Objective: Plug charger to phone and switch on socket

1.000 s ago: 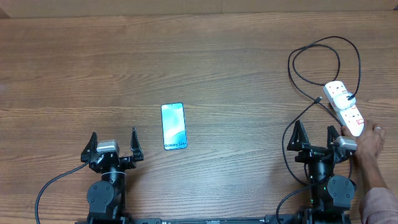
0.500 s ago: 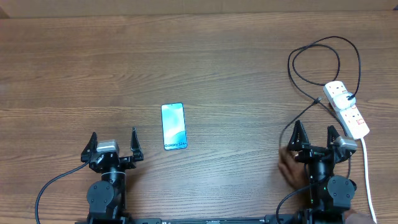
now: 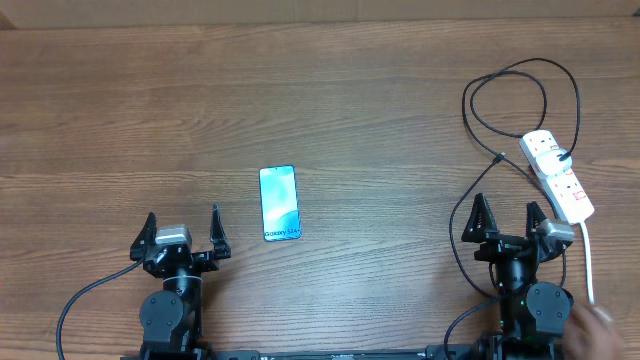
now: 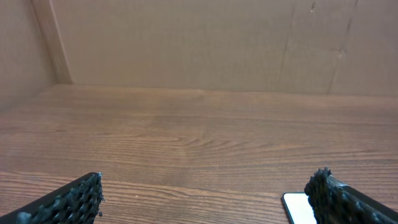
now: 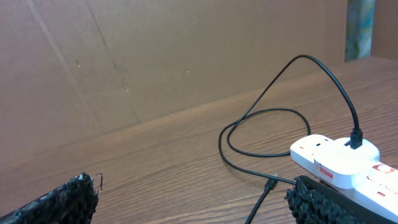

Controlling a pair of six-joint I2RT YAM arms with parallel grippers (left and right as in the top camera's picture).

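Nearby, blurred hand (image 3: 600, 318) 4 o'clock off my right gripper (image 3: 506, 205), socket (image 3: 557, 175) at 2, phone (image 3: 279, 203) 3 o'clock off left gripper (image 3: 182, 215), both spread wide.

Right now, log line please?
left fingers open | right fingers open | charger plugged into socket, tip free | phone unconnected

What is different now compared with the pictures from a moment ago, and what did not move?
Only the person's hand and the black cable's free end moved: the hand from the near end of the power strip, past the right tool, to the bottom right corner, where it is blurred. It visibly took hold of nothing. The phone, the strip and the left tool stayed put; both tools are open.
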